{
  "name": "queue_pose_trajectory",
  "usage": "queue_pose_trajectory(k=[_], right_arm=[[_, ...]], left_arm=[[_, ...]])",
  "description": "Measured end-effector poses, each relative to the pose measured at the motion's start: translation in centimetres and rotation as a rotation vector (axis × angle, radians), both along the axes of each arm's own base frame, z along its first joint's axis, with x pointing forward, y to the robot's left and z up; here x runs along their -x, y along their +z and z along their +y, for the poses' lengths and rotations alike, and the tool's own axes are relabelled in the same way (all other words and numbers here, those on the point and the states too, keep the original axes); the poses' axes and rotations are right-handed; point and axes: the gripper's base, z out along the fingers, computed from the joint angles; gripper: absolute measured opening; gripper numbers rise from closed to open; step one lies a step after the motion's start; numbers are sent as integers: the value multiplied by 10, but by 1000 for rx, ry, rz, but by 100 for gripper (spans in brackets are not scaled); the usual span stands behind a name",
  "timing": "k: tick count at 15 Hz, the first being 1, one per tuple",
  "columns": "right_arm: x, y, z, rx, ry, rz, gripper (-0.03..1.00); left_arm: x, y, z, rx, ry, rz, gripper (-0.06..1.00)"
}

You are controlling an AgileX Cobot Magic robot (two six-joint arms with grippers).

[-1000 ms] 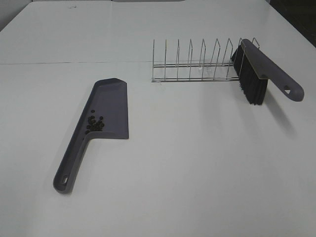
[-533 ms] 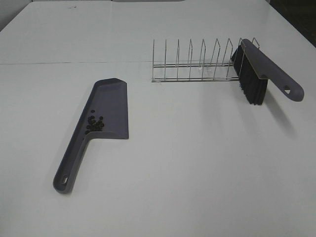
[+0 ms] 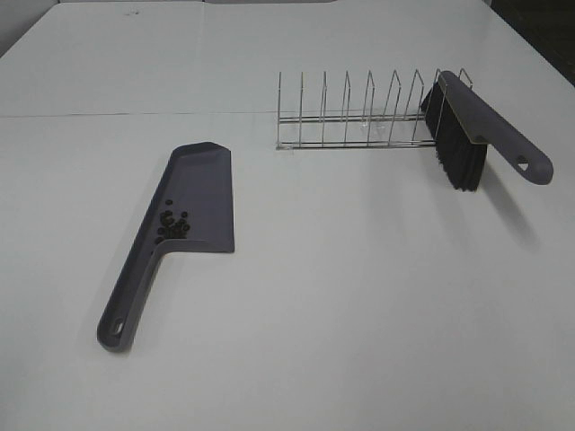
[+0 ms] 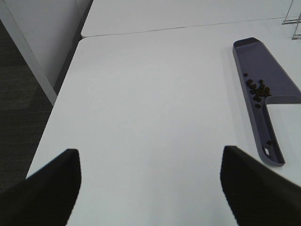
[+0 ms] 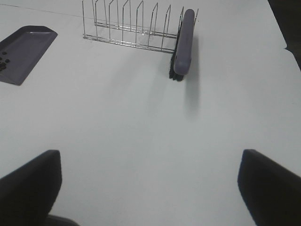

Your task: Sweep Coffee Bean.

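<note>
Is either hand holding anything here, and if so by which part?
Nothing is held. Both the left hand and right hand are open over bare table.

A broad white table [image 3: 359, 296] fills nearly everything, a thin seam running across it towards the far side. Past its edge lies dark grey carpet floor [image 4: 16, 108], with a pale wall panel [image 4: 42, 28] rising beside it. Light is even and soft.
</note>
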Motion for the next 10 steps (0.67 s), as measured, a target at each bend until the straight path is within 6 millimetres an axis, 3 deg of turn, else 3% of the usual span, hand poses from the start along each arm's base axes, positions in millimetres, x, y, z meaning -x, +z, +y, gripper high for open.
queue_pose_trajectory(k=[10], right_arm=[[0,0,0,-1,1,0,87]], left_arm=[[0,0,0,0,0,0,75]])
